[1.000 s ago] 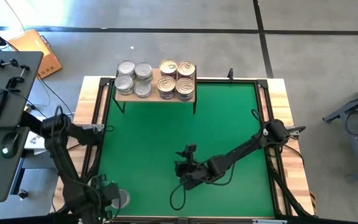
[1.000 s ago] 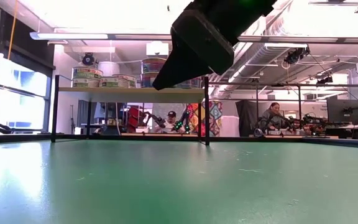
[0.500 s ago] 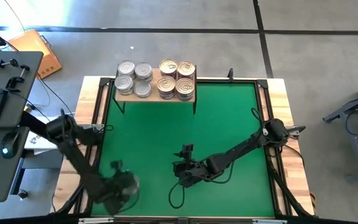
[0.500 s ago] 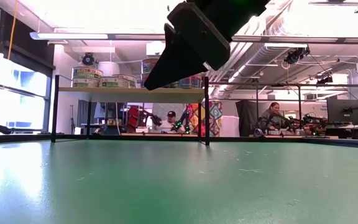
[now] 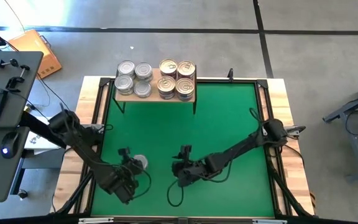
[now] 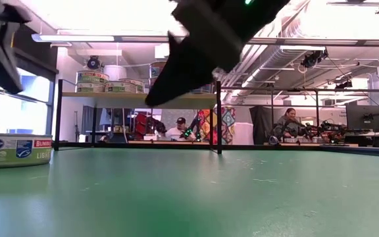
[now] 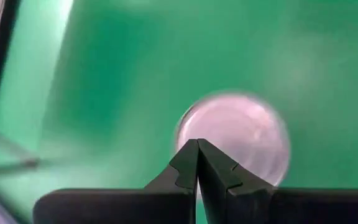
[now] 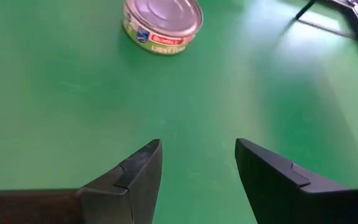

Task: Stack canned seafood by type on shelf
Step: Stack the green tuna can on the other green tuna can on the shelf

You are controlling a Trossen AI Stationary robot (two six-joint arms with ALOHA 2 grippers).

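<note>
Green matting covered the desk (image 5: 229, 112), and at its far edge the light-wood shelf (image 5: 156, 94) carried silver-lidded tins on one half and gold-lidded tins on the other. Within the last second the left arm had swung in from the near left corner, bringing a silver-lidded can (image 5: 140, 162) onto the mat near the front. The left claw (image 7: 197, 163) hung over it with fingers pressed together, gripping nothing. The right claw (image 8: 197, 163) waited just beside, half open and empty. One can seemingly remained to shelve.
</note>
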